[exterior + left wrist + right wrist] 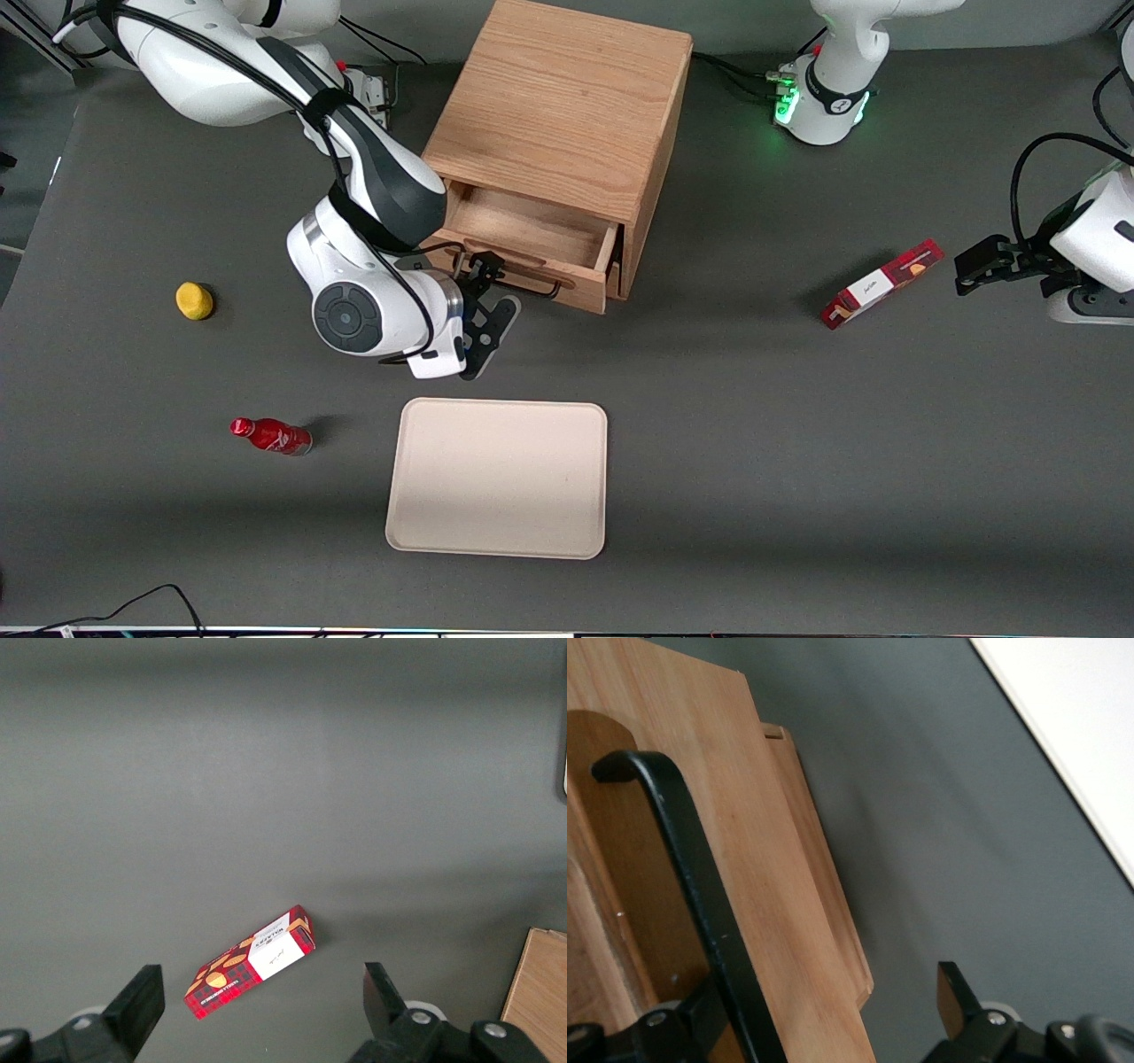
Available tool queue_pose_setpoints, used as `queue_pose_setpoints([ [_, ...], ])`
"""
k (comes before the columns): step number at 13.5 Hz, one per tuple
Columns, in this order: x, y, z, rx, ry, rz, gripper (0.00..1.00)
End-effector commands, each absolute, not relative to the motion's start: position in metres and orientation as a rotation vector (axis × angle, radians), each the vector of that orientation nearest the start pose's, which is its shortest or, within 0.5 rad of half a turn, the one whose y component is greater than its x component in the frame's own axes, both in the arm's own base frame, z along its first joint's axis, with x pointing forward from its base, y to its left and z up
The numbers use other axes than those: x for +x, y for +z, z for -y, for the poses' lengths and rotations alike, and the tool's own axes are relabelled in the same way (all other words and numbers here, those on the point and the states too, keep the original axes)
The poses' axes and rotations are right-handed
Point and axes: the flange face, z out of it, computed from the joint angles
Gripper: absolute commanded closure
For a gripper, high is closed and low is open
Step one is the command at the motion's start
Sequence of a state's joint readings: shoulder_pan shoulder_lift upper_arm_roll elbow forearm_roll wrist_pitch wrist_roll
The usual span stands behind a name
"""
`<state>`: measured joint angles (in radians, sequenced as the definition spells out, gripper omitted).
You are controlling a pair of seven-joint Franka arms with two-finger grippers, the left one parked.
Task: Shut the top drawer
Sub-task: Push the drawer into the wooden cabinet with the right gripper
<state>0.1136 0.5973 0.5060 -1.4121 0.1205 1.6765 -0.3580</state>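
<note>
Right arm's end effector [485, 306] sits just in front of the top drawer [532, 241], at the end of the drawer front that lies toward the working arm's side, with its fingers spread apart. In the right wrist view the end effector [806, 1014] has one finger [700, 1010] close against the wooden drawer front by the black handle [691, 895], while the other finger [954, 992] hangs over bare bench; the fingers grip nothing.

That drawer is pulled partway out of the wooden cabinet [563, 106], its inside showing, and the handle [514, 266] runs along its front face. The cabinet stands on the grey bench [753, 425], farther from the front camera than the beige tray [499, 478], which lies flat and nearer to that camera than the end effector.

Toward the working arm's end of the bench lie a yellow object [194, 300] and, nearer the camera, a red bottle [270, 436] on its side. A red box [881, 283] lies toward the parked arm's end, well apart from the cabinet.
</note>
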Motion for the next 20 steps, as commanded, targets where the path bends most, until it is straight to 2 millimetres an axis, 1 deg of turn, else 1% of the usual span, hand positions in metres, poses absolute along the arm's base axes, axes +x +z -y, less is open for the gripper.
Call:
queue_pose_setpoints([
  [1,0.554,0.377,-0.356,-2.466,0.450,1.190,0.00],
  [6,0.534,0.380,-0.364,-2.458,0.478,1.191,0.00],
  [12,0.507,0.377,-0.383,-2.456,0.532,1.191,0.00],
  [17,0.496,0.377,-0.387,-2.448,0.550,1.193,0.00],
  [20,0.496,0.377,-0.387,-2.450,0.553,1.192,0.00],
])
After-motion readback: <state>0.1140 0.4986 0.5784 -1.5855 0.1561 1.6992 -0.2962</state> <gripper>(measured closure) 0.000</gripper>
